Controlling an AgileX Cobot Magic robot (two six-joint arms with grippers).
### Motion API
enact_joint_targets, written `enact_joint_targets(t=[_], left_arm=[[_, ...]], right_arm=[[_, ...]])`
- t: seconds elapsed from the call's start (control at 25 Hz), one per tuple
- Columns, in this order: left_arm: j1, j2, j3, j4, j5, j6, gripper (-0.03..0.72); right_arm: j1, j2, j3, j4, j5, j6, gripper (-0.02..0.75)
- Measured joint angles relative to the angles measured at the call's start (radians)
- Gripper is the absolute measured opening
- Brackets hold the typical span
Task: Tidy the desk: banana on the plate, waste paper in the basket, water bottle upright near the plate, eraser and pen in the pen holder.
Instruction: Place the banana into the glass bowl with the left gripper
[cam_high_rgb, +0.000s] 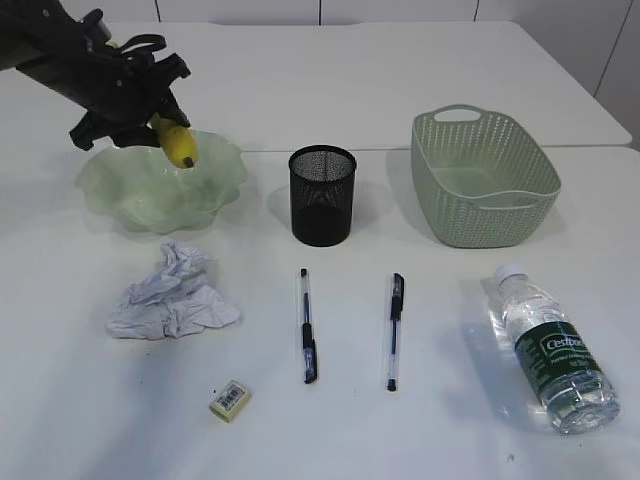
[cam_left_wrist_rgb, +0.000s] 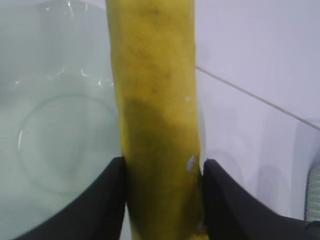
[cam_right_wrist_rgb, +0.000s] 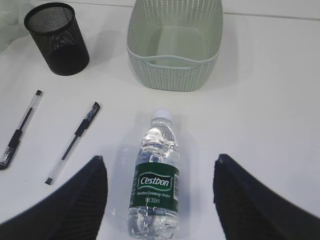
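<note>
Holding the yellow banana (cam_left_wrist_rgb: 157, 125) between my left jaws (cam_left_wrist_rgb: 162, 172), I have it clamped on both flanks, jaws part-way apart at the width of the fruit. In the exterior view its free end hangs over the rim of the pale green wavy-edged glass plate (cam_high_rgb: 215, 195), above the plate and not yet resting in it. Step one is therefore in hand, not complete.

My right jaws (cam_right_wrist_rgb: 160, 192) stand wide apart and hold nothing; they hang above the clear plastic water bottle with the green label (cam_right_wrist_rgb: 156, 182), which lies on its side on the white desk (cam_high_rgb: 400, 70), pointing cap-first toward the basket.

Remaining items, as the views show them:
- Crumpled white waste paper (cam_high_rgb: 170, 295): on the desk in front of the plate; the pale green woven basket (cam_high_rgb: 485, 225) is empty.
- Water bottle: lying down, well apart from the plate.
- Small cream eraser (cam_high_rgb: 230, 400): on the desk, near the front edge.
- Two pens with dark caps (cam_high_rgb: 307, 325) (cam_high_rgb: 394, 330): flat on the desk, in front of the black mesh pen holder (cam_high_rgb: 322, 195).

Judgement: nothing is finished; the banana is nearest to done
</note>
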Motion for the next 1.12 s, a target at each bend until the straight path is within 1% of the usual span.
enact_joint_targets(t=[0.32,0.4,0.88,1.12], left_arm=[[0.007,0.075,0.0,-0.17,-0.054,-0.004,0.312],[0.012,0.089,0.0,-0.198,-0.064,-0.004,0.312],[0.04,0.118,0.0,-0.236,-0.068,-0.004,0.314],[0.05,0.118,0.0,-0.238,-0.066,-0.004,0.342]], right_arm=[[0.0,0.038,0.0,0.008,-0.007,0.004,0.496],[0.0,0.038,0.0,0.015,-0.022,0.004,0.496],[0.0,0.038,0.0,0.025,-0.029,0.006,0.496],[0.0,0.038,0.0,0.027,-0.037,0.006,0.496]])
